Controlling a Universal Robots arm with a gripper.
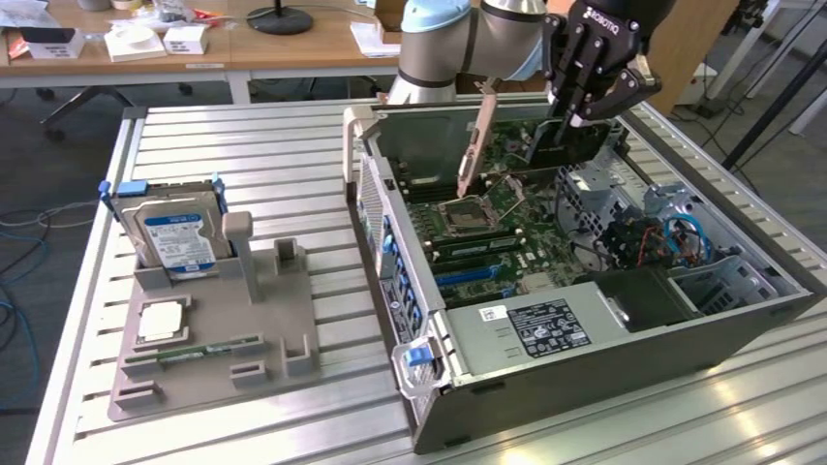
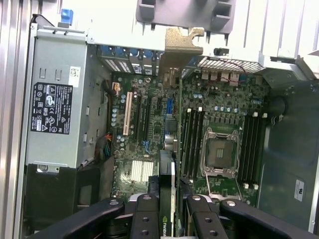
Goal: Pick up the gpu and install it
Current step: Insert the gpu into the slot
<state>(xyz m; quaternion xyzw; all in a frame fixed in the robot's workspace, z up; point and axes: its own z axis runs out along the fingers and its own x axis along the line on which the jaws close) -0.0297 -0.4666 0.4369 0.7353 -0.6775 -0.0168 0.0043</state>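
Grip status: gripper (image 1: pixel 578 116) clamped on the top edge of the gpu (image 1: pixel 568 150). The card hangs upright over the far part of the motherboard (image 1: pixel 498 228) inside the open computer case (image 1: pixel 621 358), apparently not seated.

Risks:
- The card's edge misses the expansion slots (image 2: pixel 128 113) and strikes nearby components.
- The metal bracket (image 1: pixel 475 145), on the exterior view's left, catches the case wall.
- The card tilts in the narrow grip under insertion force.
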